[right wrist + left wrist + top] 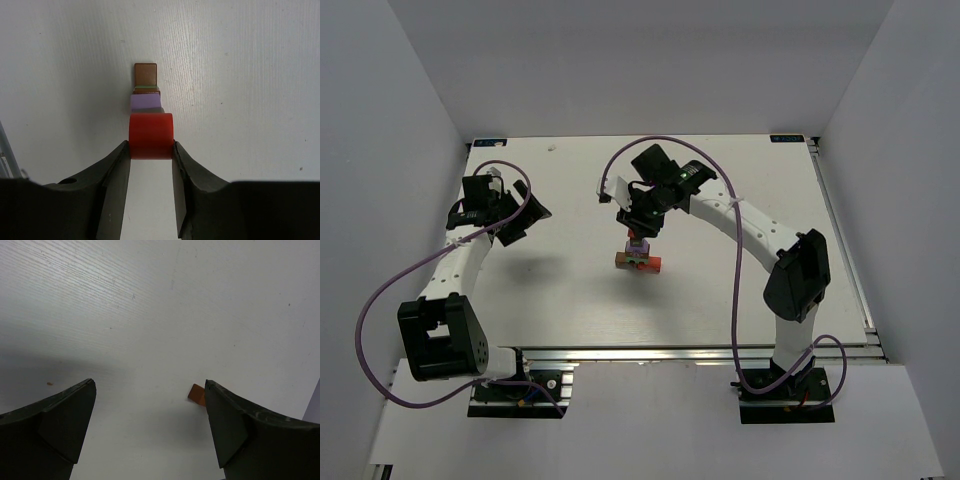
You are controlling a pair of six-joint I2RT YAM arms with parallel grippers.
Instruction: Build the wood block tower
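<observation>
The tower [638,258] stands mid-table, with a brown bar [624,259] and a red bar [651,264] lowest and a lilac block [638,245] above them. My right gripper [641,230] hangs directly over it. In the right wrist view that gripper [150,145] is shut on a red block [151,135], pinched at both sides by the fingertips. Just beyond it line up a lilac block [146,102], a green sliver [146,87] and a brown block [145,74]. I cannot tell whether the red block touches the lilac one. My left gripper [150,385] is open over bare table.
A small orange-brown piece [196,394] peeks out beside the left gripper's right finger [225,425], partly hidden. White walls close the table at the back and sides. An aluminium rail [690,352] runs along the near edge. The left gripper [512,215] sits at far left.
</observation>
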